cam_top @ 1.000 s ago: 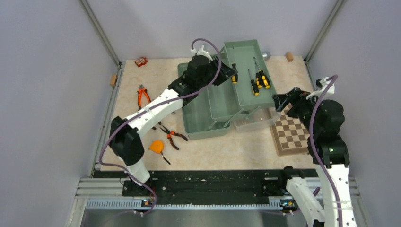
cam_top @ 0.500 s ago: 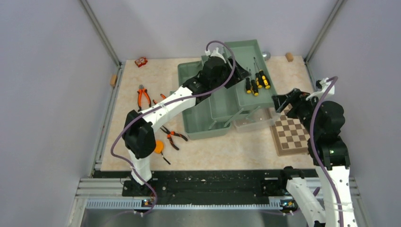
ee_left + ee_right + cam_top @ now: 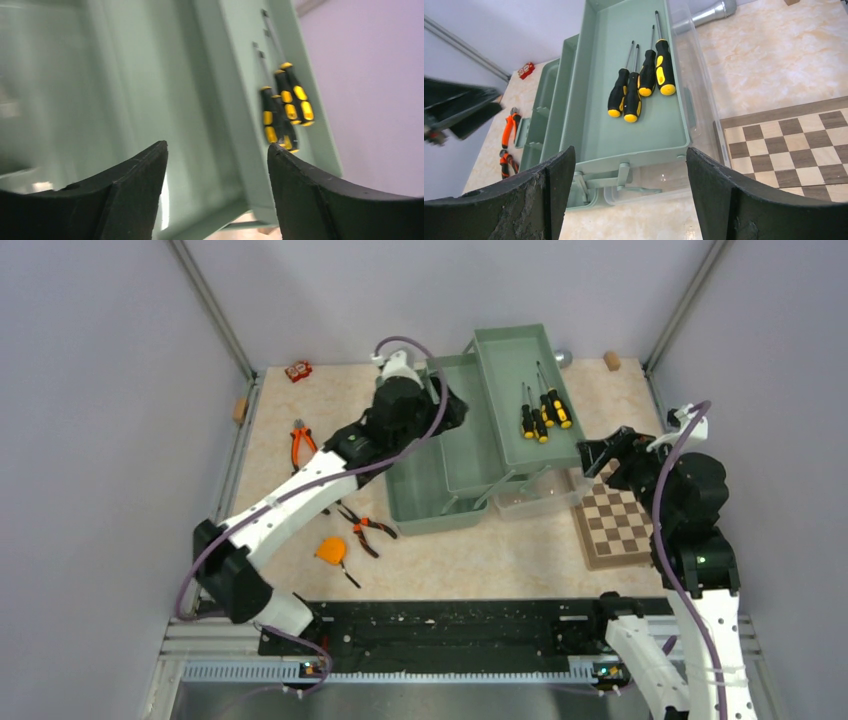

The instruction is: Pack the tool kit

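Your toolbox (image 3: pixel 430 495) stands open at mid-table (image 3: pixel 480 550), its raised tray (image 3: pixel 510 355) holding four screwdrivers (image 3: pixel 640 82). Pliers (image 3: pixel 303 443) and tape measure (image 3: pixel 331 550) lie outside, left of it. Left gripper (image 3: pixel 217 150) hangs over the box, right gripper (image 3: pixel 626 150) beside the tray, both spread and empty.

White arms (image 3: pixel 290 502), purple cables (image 3: pixel 408 340); left hand (image 3: pixel 217 147) and right hand (image 3: pixel 630 150) black.

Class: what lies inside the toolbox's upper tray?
Four black-and-yellow screwdrivers lie side by side in the tray. Anything directly beneath the tray is covered by it and cannot be seen.
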`<state>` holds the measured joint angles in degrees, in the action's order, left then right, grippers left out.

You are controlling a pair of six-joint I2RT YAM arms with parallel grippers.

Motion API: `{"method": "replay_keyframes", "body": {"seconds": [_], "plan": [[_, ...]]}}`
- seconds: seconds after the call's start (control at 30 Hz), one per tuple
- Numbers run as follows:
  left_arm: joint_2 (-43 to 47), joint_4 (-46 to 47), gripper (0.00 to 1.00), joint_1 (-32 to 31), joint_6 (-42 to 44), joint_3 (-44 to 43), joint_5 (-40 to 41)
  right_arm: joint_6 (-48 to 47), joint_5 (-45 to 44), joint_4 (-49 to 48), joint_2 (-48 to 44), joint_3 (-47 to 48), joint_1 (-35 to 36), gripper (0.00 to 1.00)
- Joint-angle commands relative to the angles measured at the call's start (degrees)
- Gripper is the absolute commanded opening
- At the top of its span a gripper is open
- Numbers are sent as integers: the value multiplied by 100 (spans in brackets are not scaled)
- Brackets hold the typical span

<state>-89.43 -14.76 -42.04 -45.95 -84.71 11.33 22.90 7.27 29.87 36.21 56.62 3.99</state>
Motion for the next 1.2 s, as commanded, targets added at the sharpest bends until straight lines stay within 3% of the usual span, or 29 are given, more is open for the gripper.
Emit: {"method": "replay_keyframes", "body": {"seconds": [0.0,0.3,0.47,0.77,0.93,1.17], "plan": [[1348,-523,79,403,414,955,945,-191,-163,-123,85,42,33,81],[3297,-1787,84,1513,105,3001,1420,-277,-260,-169,240,21,38,81],[3799,-2347,86,1737,283,3838,1820,-279,-237,-248,349,21,37,81],[3108,-2426,87,1859,445,4538,1417,-203,-94,-401,546,6,38,81],[2812,-2574,84,1987,-80,4656,1275,-178,-51,-404,555,-6,32,81],[2753,-3084,81,2058,-1536,4905,1427,-186,-59,-403,504,-63,34,81]]}}
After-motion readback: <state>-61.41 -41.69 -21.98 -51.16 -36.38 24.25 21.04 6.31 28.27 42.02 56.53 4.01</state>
